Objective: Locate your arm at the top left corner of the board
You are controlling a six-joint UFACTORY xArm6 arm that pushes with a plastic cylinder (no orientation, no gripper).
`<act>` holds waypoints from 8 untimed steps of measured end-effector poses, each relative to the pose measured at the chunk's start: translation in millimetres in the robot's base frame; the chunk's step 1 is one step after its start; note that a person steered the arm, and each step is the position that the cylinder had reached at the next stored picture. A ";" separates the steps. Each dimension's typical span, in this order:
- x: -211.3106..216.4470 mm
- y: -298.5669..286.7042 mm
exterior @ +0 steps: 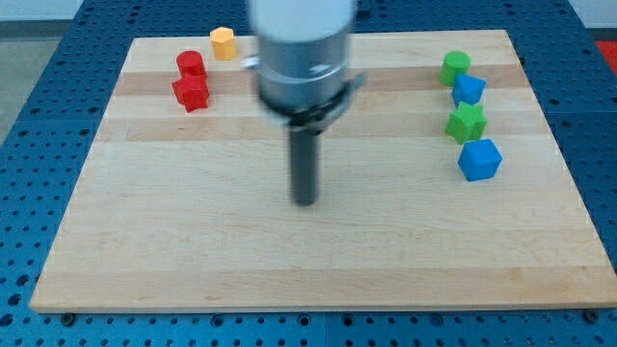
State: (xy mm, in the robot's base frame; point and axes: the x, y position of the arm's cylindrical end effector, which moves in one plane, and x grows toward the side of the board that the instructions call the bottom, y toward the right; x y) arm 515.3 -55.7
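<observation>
My tip (306, 200) is moving near the middle of the wooden board (193, 251), with the arm's grey body above it blurred. Up at the view's top left are a yellow block (223, 42), a red cylinder-like block (190, 65) and a red star-like block (191, 93) just below it. They lie well to the left of and above my tip. At the view's right stand a green block (456, 66), a blue block (469, 90), a green star-like block (467, 122) and a blue cube (479, 159) in a column.
The board lies on a blue perforated table (39, 87) that shows on all sides.
</observation>
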 end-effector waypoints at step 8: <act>-225.6 -243.6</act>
State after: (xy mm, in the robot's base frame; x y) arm 289.7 -299.3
